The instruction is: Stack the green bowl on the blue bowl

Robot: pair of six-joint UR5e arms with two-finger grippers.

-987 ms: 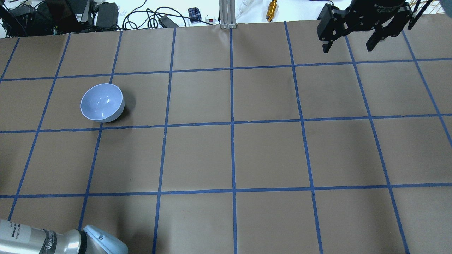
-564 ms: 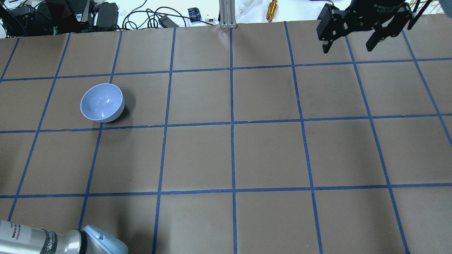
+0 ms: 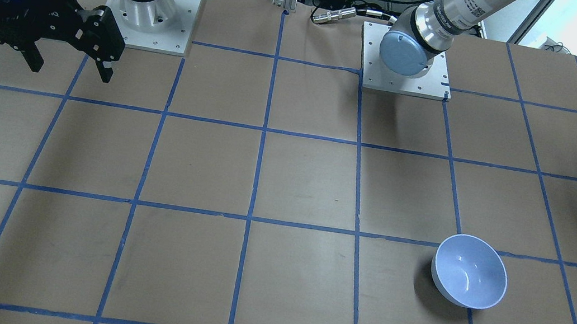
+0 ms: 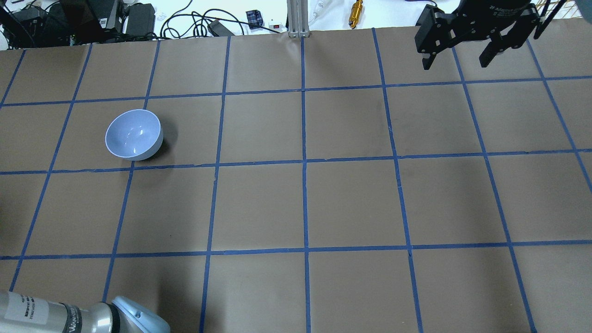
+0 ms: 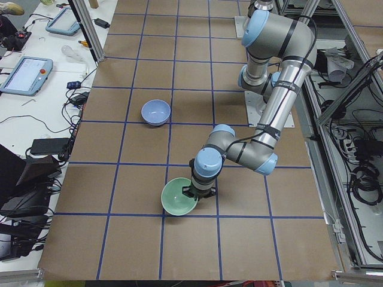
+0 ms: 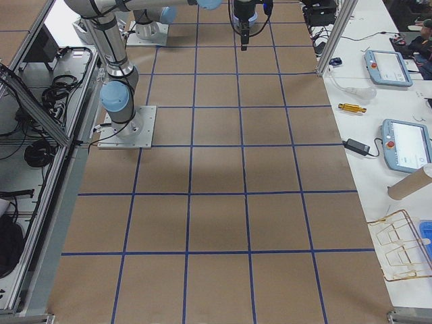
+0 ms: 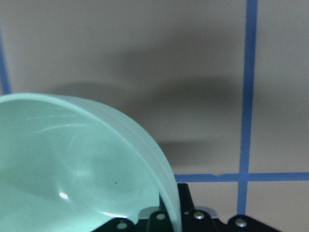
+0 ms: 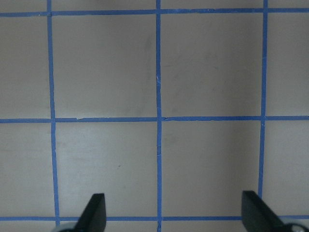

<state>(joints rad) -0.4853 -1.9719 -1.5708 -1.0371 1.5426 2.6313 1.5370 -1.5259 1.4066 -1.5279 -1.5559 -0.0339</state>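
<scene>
The green bowl (image 5: 179, 204) is near the table's left end in the exterior left view, and it fills the lower left of the left wrist view (image 7: 72, 169). My left gripper (image 7: 174, 217) is shut on its rim at the side nearest the robot. I cannot tell whether the bowl touches the table. The green bowl is outside the overhead and front views. The blue bowl (image 4: 133, 134) stands upright and empty on the brown table (image 4: 351, 203), apart from both grippers; it also shows in the front view (image 3: 469, 271). My right gripper (image 4: 455, 60) is open and empty, high over the far right corner.
Blue tape lines divide the table into squares. Cables, a gold cylinder (image 4: 356, 13) and an aluminium post (image 4: 296, 18) lie past the far edge. The arm base plates (image 3: 407, 60) are bolted at the robot's side. Teach pendants (image 6: 405, 145) lie on a side bench.
The left arm's elbow at the lower left of the overhead view has shifted slightly down and right. The blue bowl and the right gripper have not moved.
</scene>
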